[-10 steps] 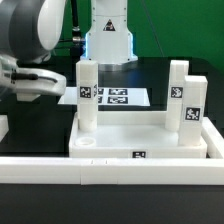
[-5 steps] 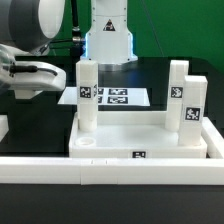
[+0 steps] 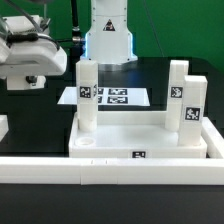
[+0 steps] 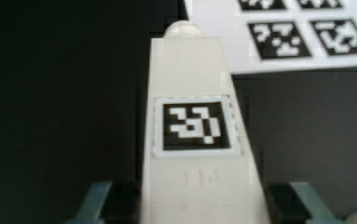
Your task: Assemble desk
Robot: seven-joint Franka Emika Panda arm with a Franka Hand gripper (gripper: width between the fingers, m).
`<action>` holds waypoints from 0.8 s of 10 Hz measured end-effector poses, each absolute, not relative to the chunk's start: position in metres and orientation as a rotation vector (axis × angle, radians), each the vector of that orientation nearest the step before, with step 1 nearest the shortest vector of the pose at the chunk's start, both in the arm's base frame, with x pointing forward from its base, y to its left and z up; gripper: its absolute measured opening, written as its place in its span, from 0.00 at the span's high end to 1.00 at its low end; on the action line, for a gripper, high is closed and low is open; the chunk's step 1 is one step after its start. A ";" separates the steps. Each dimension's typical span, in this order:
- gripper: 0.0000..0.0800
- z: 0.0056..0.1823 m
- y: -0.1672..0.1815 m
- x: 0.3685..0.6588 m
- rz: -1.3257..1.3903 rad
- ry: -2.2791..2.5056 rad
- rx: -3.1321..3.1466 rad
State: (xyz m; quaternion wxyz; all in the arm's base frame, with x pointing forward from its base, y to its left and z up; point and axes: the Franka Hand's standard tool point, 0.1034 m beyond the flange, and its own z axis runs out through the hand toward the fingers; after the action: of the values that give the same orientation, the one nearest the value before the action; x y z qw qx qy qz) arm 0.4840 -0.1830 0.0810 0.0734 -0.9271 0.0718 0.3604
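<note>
The gripper (image 3: 28, 82) has lifted and swung toward the exterior view's left, its fingers clamped on a tagged white desk leg (image 4: 193, 130) left of the marker board (image 4: 299, 35). The tabletop (image 3: 140, 152) already carries three legs; this looks like the fourth.

Tabletop (image 3: 140, 150) upturned, three legs (image 3: 87, 95) upright in sockets; arm (image 3: 30, 50) upper left.
</note>
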 end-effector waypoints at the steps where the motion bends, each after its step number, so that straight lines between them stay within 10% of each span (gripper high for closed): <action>1: 0.64 0.082 -0.184 0.486 0.999 0.217 -2.828; 8: 0.64 0.102 -0.175 0.526 0.293 0.177 -3.092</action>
State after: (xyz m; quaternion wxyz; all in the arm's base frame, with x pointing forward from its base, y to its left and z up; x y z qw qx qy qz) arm 0.5256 -0.1753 0.1025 0.0153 -0.9938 0.0569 0.0943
